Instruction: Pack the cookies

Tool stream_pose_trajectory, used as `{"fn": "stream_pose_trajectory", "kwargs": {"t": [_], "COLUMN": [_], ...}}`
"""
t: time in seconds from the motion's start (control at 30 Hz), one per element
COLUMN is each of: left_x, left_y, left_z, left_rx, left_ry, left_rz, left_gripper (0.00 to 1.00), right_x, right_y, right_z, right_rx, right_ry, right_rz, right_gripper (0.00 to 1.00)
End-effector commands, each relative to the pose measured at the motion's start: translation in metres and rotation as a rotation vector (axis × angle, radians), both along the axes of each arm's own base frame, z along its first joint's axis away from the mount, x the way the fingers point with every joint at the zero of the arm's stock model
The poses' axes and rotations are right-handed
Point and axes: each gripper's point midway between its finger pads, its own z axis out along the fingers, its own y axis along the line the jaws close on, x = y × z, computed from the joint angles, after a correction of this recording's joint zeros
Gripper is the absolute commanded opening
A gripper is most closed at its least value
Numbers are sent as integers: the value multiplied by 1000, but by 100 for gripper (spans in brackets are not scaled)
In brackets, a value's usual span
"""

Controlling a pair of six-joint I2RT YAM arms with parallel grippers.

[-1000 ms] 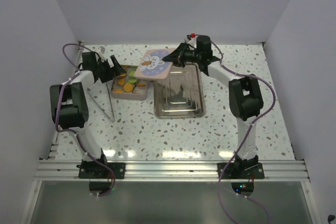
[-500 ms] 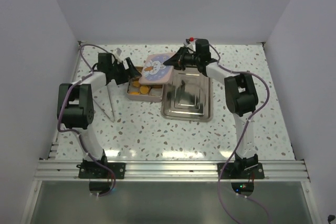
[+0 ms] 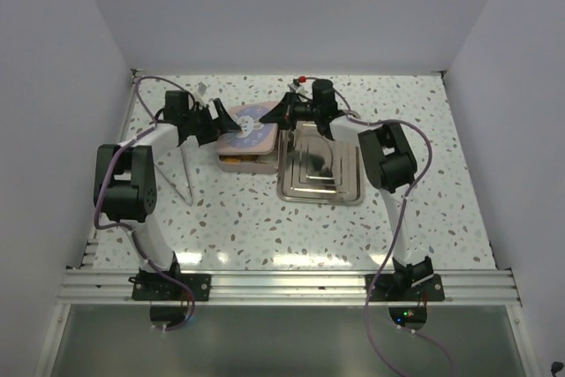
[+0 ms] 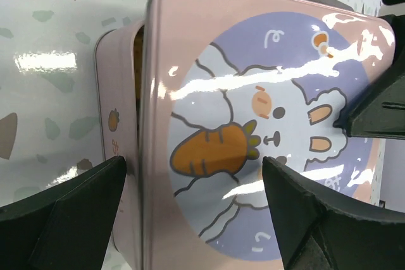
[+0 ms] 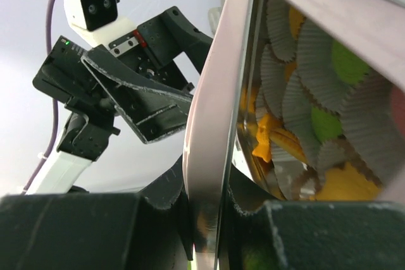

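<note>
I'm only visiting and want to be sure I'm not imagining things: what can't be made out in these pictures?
Cookies: no count. From the top the lid covers nearly all the tin; the right wrist view shows a few among paper cups.
Rabbit picture on the lid: left wrist view, partly behind the fingers of the left tool and right tool.
Whether the left tool touches the tin: too small from the top.

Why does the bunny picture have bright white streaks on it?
Left wrist view: light glare streaks across the glossy bunny lid. Right wrist view: the lid's edge sits so near the lens that it blurs. Top external view: the metal tray gleams too.
</note>
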Motion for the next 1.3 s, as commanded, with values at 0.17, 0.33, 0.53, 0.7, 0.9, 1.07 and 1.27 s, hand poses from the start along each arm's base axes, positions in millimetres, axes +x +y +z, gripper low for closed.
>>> {"fn": "stream_pose_trajectory", "kwargs": {"t": [0.17,0.33,0.53,0.7,0.9,1.07,1.27], "left_x": [-13,-15,-22,-29,-34,-31,-28], "left_y": [-6,-4,-3,0,0,1,1], "left_z": [25,22,11,-3,-13,-11,-16], "left_rx": [-50,-42,-27,4,45,95,160], "left_ry": [-53,-50,-27,7,32,30,45], "left_rz": [-37,-36,-41,-37,-41,-43,-41], "left_gripper": [92,91,89,87,85,84,82], "right_x": [1,-6,-22,-36,-38,-38,-38], "right_y": [10,6,-2,-9,-15,-23,-40], "right_z": [13,3,-18,-37,-41,-42,-43], "right_rx": [88,43,-60,-143,-190,-237,-314], "right_ry": [-48,-36,-40,8,11,17,1], "right_rz": [14,27,84,110,108,103,104], "right_gripper": [0,0,1,13,23,41,54]}}
